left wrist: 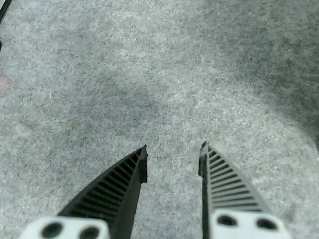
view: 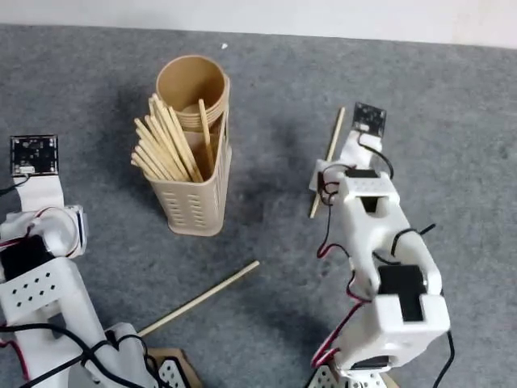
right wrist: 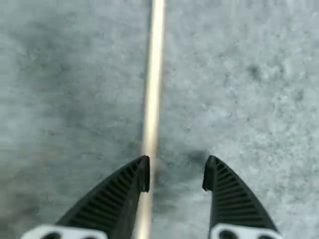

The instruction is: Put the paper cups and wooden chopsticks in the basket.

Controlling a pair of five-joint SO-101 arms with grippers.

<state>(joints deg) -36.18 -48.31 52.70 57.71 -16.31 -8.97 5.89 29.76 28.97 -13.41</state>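
Wooden chopstick [right wrist: 153, 74] beneath one finger of the released right claw [right wrist: 174, 174]; left claw [left wrist: 173, 159] likewise released above grey carpet [left wrist: 149, 74].

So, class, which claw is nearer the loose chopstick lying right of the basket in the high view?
Right. The right claw hangs open directly over that chopstick; the left claw is over bare carpet beyond the basket's other side.

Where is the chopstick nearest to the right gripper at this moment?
In the high view the chopstick lies right of the basket, partly under the right arm, beside one fingertip of the right gripper.
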